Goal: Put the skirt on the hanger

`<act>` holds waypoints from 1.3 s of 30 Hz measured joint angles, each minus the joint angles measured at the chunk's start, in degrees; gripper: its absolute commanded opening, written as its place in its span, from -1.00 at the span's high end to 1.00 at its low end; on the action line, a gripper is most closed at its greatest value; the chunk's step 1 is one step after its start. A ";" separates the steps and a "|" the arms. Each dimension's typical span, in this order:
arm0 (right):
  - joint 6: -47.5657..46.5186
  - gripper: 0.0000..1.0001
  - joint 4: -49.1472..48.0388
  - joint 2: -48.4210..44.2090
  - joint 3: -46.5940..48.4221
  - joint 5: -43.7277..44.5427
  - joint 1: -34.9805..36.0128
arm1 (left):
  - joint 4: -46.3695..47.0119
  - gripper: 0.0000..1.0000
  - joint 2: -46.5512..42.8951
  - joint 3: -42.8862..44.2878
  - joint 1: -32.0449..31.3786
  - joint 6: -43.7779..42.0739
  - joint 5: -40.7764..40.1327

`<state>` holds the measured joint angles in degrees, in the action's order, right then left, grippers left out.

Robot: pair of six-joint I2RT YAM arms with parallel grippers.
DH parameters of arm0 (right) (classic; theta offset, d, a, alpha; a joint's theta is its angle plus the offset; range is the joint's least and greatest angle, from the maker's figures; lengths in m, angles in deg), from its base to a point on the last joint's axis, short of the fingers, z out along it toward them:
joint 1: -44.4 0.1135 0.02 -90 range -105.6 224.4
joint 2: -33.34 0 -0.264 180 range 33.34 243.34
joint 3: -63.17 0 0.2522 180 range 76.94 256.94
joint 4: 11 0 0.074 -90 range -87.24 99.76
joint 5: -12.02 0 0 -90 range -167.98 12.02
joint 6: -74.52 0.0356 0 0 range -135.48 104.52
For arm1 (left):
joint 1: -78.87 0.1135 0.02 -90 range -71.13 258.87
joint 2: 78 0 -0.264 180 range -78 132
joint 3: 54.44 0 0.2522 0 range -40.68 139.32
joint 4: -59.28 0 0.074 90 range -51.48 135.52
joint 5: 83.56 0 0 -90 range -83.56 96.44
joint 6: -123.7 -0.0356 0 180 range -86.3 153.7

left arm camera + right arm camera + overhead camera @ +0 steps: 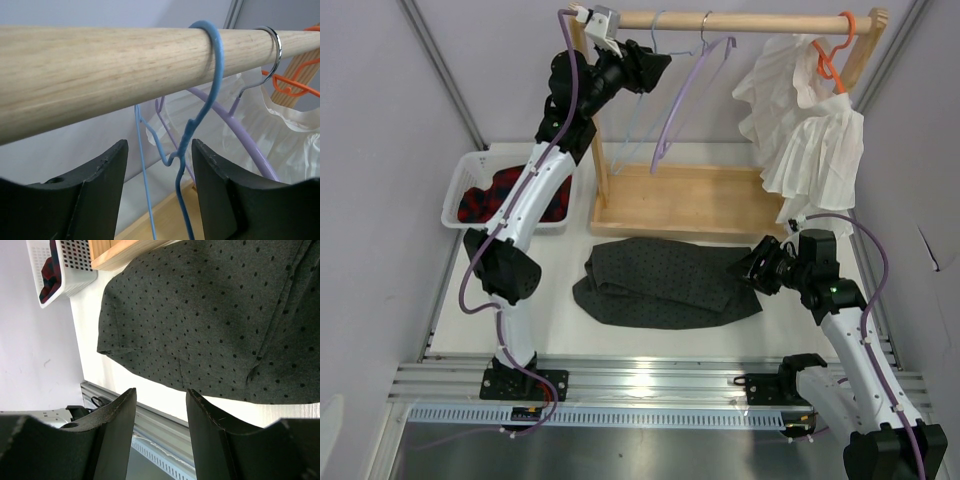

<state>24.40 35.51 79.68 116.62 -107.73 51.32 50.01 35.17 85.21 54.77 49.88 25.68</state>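
The dark grey dotted skirt lies flat and slightly crumpled on the white table in front of the wooden rack. It fills the upper part of the right wrist view. The thin pale blue hanger hangs by its hook on the wooden rod. My left gripper is raised to the rod and open. In the left wrist view its fingers stand either side of the blue hanger's neck without touching it. My right gripper is open and empty, held well above the skirt's right edge.
A lavender hanger hangs right of the blue one. An orange hanger holds a white pleated garment at the rod's right end. A white basket with a red plaid garment sits left. The rack's wooden base lies behind the skirt.
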 measured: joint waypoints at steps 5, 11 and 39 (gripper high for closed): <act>-0.13 0.00 0.00 0.02 0.00 0.31 0.04 | -0.96 0.21 0.74 2.21 -1.68 -1.66 -1.25; -0.92 0.00 0.04 0.13 0.00 0.37 0.04 | -2.12 0.65 0.79 3.23 -3.72 -5.35 -4.48; -0.98 0.00 -0.09 0.20 0.00 0.37 0.11 | -1.44 1.00 -0.74 3.26 -6.47 -13.40 -16.70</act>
<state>23.41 35.43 79.88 116.62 -107.36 51.43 48.57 34.43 88.47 48.30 36.48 8.98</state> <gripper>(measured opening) 0.501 0.091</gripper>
